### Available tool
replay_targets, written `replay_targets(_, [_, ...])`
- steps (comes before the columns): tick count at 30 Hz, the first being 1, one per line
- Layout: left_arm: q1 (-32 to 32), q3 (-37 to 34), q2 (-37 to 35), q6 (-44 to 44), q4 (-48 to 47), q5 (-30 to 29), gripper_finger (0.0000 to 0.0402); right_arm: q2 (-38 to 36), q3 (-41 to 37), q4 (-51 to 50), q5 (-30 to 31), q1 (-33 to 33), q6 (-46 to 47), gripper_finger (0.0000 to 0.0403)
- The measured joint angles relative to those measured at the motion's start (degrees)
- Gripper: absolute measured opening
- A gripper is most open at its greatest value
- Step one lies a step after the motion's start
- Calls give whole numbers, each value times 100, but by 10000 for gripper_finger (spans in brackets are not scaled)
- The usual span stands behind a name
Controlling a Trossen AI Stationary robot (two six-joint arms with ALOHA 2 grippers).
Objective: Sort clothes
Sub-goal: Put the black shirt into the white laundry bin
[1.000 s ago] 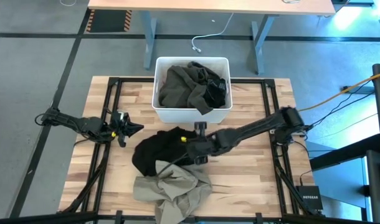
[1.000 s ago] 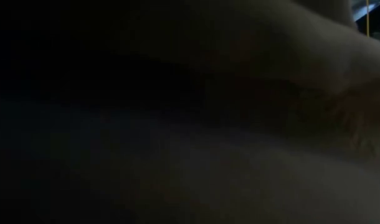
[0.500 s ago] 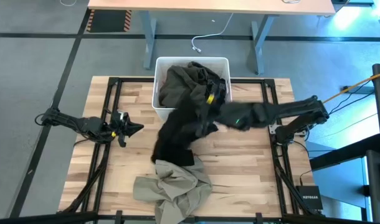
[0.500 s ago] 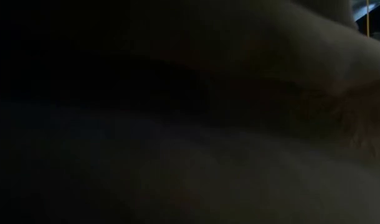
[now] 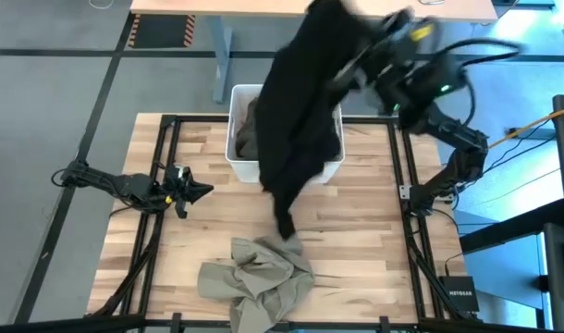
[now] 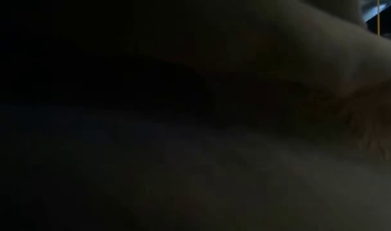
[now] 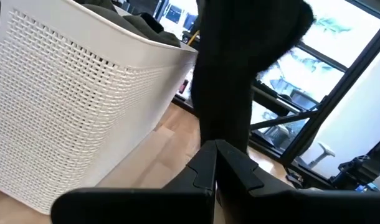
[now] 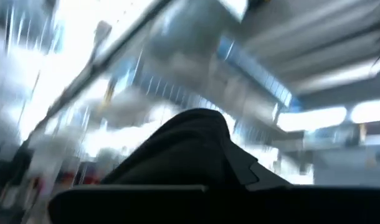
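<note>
My right gripper [image 5: 373,51] is raised high above the table's far side and is shut on the black garment [image 5: 305,111]. The garment hangs in a long drape in front of the white bin [image 5: 248,165]; it also shows in the left wrist view [image 7: 233,74]. A dark olive garment [image 5: 252,125] lies in the bin. A khaki-beige garment [image 5: 256,277] lies crumpled on the table near the front edge. My left gripper [image 5: 197,191] is shut and empty at the table's left. The pink checked shirt is out of view. My right gripper holds the black garment by a bunched upper part [image 8: 196,134] between its two fingers. The garment hangs slack below the gripper. Its lower end [image 5: 287,227] reaches down by the khaki garment; I cannot tell whether it touches it.
The bin also shows in the left wrist view [image 7: 84,106], close in front of my left gripper [image 7: 215,165]. Dark cloth covers the low view. A desk [image 5: 263,7] stands beyond the table's far edge. Bare wood [image 5: 374,240] lies at the right.
My right gripper has risen steeply and gone toward the table's far edge, staying shut on the black garment. The garment has been pulled off the table, where it lay bunched by the khaki one, and drawn out into a long hanging drape over the bin.
</note>
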Motion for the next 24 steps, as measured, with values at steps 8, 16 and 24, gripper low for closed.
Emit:
replay_targets(8, [0,0,0,132,11,0,1,268,780,277,-793,-750,853,15])
replay_targets(16, [-2,0,0,4,4,2,1,317,433,-3690,205,-834,419,13])
replay_targets(24, [-2,0,0,98,9,0,1,312,-919,-5442,665,-879,498,13])
